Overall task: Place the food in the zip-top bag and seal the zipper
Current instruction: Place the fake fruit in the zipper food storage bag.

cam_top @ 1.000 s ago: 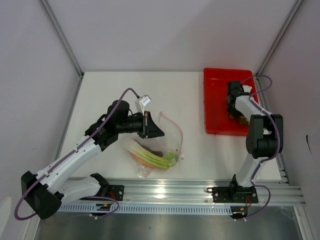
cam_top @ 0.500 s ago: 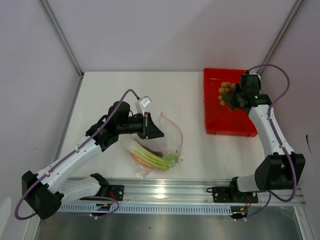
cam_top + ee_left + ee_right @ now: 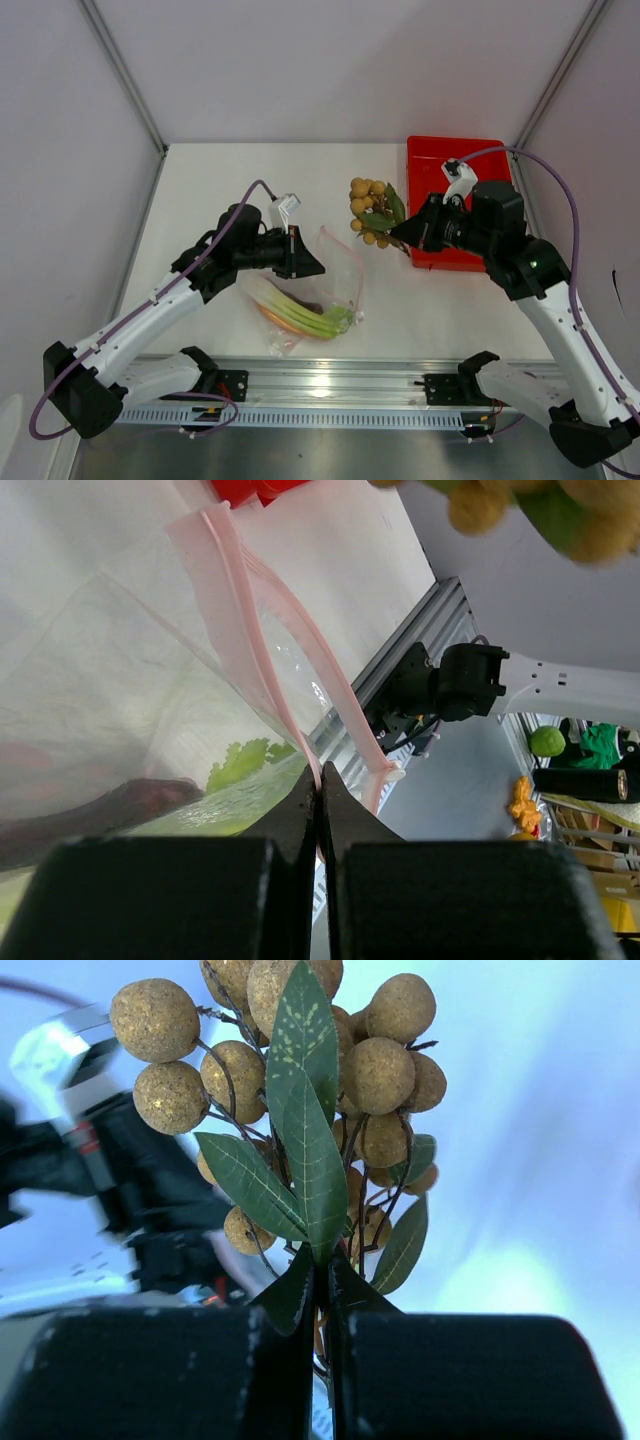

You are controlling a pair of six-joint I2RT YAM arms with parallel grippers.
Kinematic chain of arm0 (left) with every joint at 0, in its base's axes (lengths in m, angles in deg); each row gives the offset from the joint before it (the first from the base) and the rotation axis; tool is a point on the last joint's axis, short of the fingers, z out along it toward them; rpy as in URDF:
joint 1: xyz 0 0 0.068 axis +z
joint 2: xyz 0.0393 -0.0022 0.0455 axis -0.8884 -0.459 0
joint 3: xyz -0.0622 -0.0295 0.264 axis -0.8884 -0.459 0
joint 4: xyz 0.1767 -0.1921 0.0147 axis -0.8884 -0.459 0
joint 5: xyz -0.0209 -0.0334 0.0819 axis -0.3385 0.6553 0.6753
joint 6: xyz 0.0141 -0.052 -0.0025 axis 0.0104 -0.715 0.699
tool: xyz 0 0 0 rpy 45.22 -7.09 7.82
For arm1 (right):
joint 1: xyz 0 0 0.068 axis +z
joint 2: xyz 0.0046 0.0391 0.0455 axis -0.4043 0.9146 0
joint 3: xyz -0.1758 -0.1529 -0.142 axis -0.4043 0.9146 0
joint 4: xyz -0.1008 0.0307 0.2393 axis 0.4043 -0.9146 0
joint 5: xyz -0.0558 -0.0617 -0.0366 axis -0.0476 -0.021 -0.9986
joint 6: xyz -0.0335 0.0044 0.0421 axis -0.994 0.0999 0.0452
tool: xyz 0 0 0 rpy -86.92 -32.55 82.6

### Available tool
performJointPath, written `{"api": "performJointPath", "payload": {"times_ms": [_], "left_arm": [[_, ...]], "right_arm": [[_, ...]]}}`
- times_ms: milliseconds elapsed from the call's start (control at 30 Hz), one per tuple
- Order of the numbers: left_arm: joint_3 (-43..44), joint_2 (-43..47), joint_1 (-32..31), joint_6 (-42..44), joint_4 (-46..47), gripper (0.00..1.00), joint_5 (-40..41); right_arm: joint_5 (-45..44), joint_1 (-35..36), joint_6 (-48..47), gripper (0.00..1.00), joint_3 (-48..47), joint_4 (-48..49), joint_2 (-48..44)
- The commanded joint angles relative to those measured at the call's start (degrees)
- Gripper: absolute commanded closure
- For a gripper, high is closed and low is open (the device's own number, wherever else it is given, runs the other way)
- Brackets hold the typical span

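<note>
Right gripper (image 3: 319,1272) grips longans (image 3: 366,208) — left gripper (image 3: 320,792) pinches bag (image 3: 340,268)

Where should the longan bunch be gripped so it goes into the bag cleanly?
Probably the stem end, from behind the leaves, as the right gripper pinches it: the longan bunch fans out from one thin stalk, leaving the round fruit free.

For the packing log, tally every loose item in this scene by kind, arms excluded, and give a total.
Zip-top bag: 1
Red tray: 1
Food pieces: 4, namely the leek-like stalk, the orange-skinned wedge and the dark purple-brown piece inside the bag, and the bunch of small tan fruit held in the air
Total: 6
</note>
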Motion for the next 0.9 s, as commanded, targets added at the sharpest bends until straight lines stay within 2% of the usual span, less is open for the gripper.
{"api": "performJointPath", "payload": {"times_ms": [0,133,233,467,700,867], "left_arm": [[1.6,0.7,-0.2,-0.2,0.5,0.99,0.9],[2.3,1.4,-0.1,-0.4,0.2,0.99,1.0],[2.9,1.8,-0.1,-0.5,0.1,0.99,0.8],[4.1,2.3,-0.1,-1.0,-0.6,0.99,-0.1],[5.3,3.9,-0.2,-0.5,-2.1,0.99,0.0],[5.8,4.5,-0.2,-0.3,-2.7,1.0,-1.4]], "right_arm": [[6.7,3.0,6.8,1.0,2.2,3.3,-2.9],[11.0,5.1,11.8,1.0,7.9,7.9,-7.1],[15.0,6.2,15.7,1.0,13.6,14.9,-8.7],[14.5,10.8,16.3,1.0,18.8,21.0,-7.0],[15.4,12.6,13.8,1.0,20.8,20.4,-5.2],[13.5,12.8,6.8,1.0,20.5,13.8,-2.4]]}}
